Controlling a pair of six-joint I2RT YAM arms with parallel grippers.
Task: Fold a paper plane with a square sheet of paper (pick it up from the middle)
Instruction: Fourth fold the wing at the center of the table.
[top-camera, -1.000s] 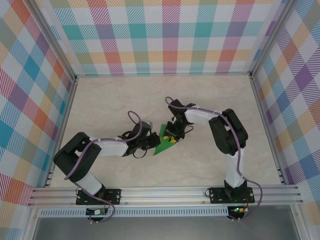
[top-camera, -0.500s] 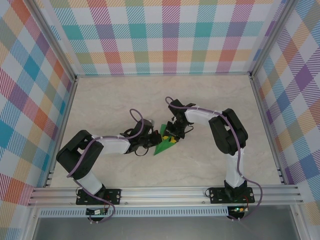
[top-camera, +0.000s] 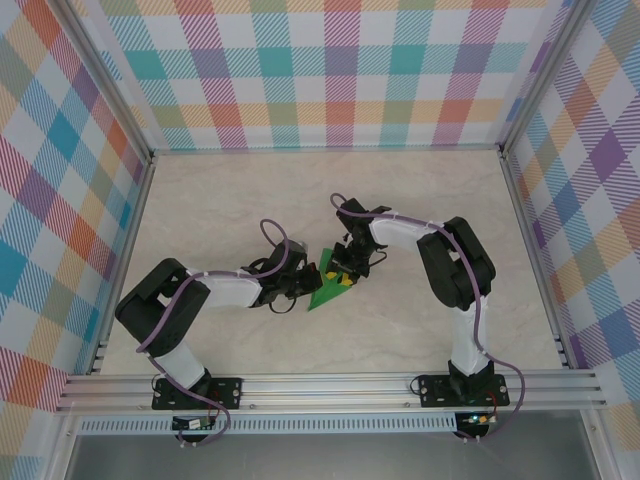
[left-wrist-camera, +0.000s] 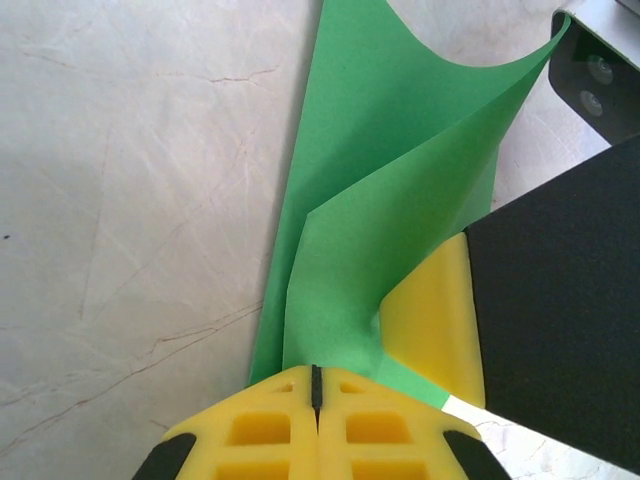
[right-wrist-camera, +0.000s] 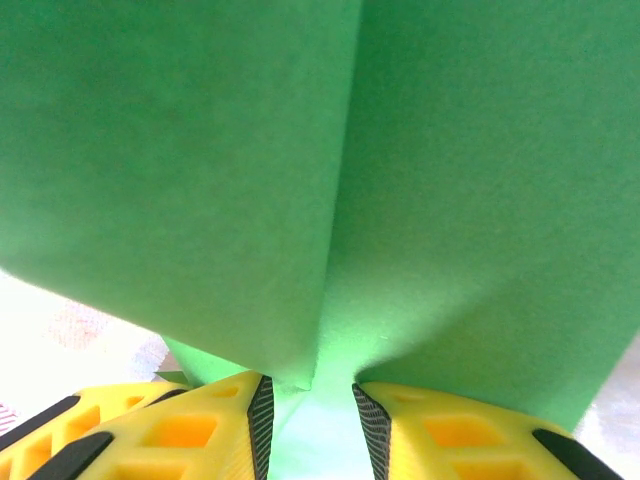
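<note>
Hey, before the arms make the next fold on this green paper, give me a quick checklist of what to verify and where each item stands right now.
1. Left gripper pinching the green paper: ok, jaws closed on its edge.
2. Right gripper clamped on the paper: cannot tell, the fold sits in a visible gap between its fingers.
3. Crease present in the paper: ok, one fold line shows, with the layers bowed open.
4. Paper lying flat on the table: not ok, it stands up curved.
5. Grippers apart from each other: cannot tell, they sit very close together at the paper.
</note>
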